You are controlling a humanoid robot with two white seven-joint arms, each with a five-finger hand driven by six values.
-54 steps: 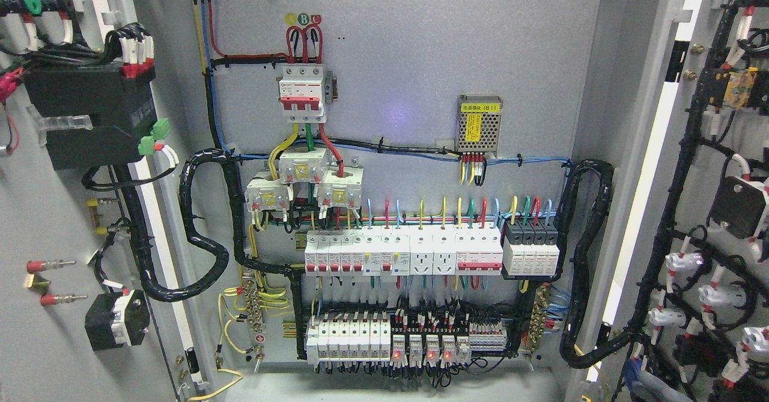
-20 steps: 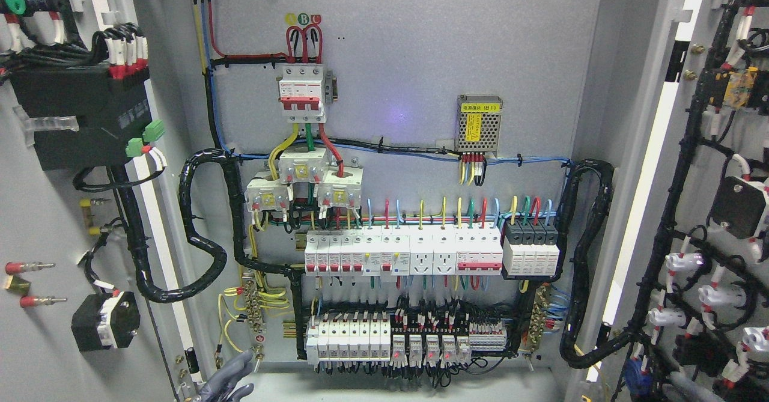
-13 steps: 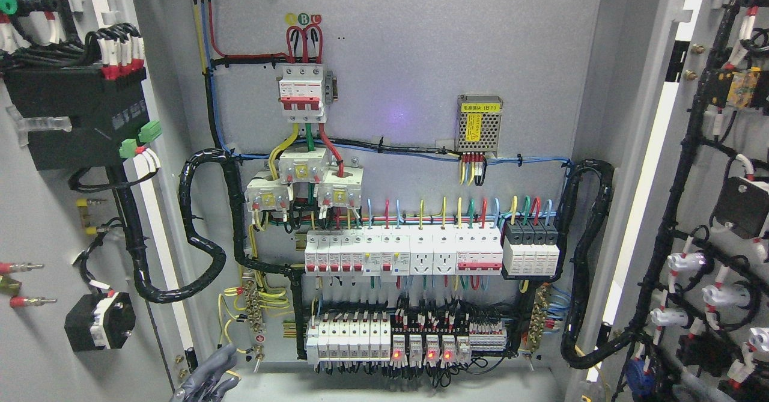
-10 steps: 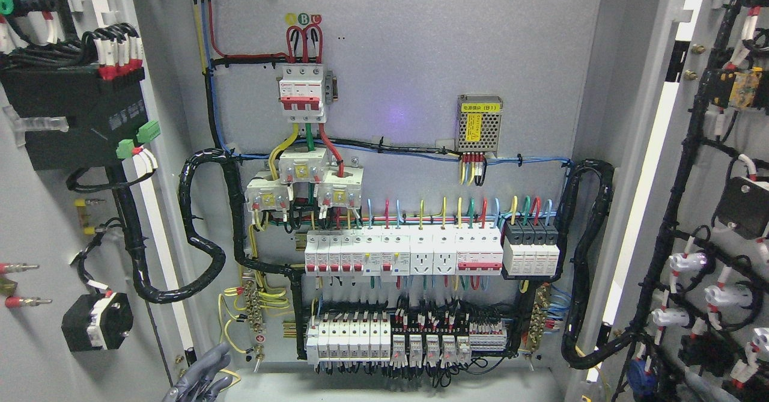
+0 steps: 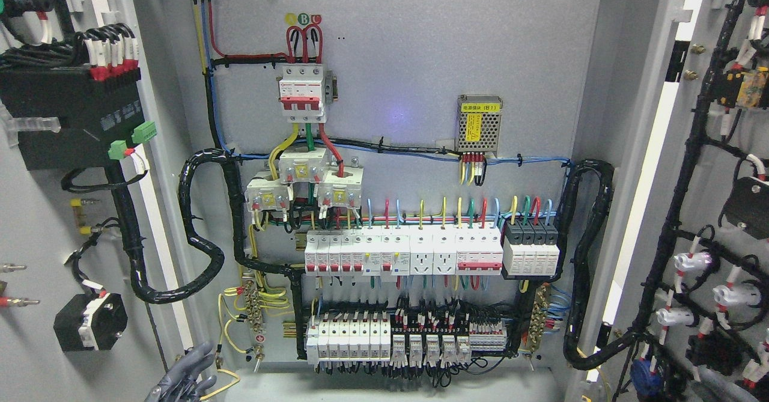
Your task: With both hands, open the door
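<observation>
The grey steel electrical cabinet (image 5: 408,59) stands with both doors swung outward, exposing the back panel.

Left grey door (image 5: 36,222): fills the left edge of the view, inner face toward the camera. It carries a black rectangular module (image 5: 72,119) with green connectors and a black corrugated cable loom (image 5: 198,240) that loops from the door into the cabinet.

Right grey door (image 5: 721,149): fills the right edge of the view, inner face visible, with black wiring harnesses and white-capped components mounted on it.

Back panel: a white three-pole main breaker (image 5: 303,92) sits at the upper centre. A perforated metal power supply with a yellow label (image 5: 479,124) sits to its right. A row of white circuit breakers and sockets (image 5: 402,252) runs across the middle, with a lower row of white terminal modules and relays (image 5: 387,342) beneath.

Left hand (image 5: 183,378): dark grey, visible at the bottom edge just beside the lower inner edge of the left door. Its fingers (image 5: 201,354) are spread and point upward, gripping nothing. Contact with the door cannot be determined.

Right hand: partly visible at the bottom right edge, by the right door.
</observation>
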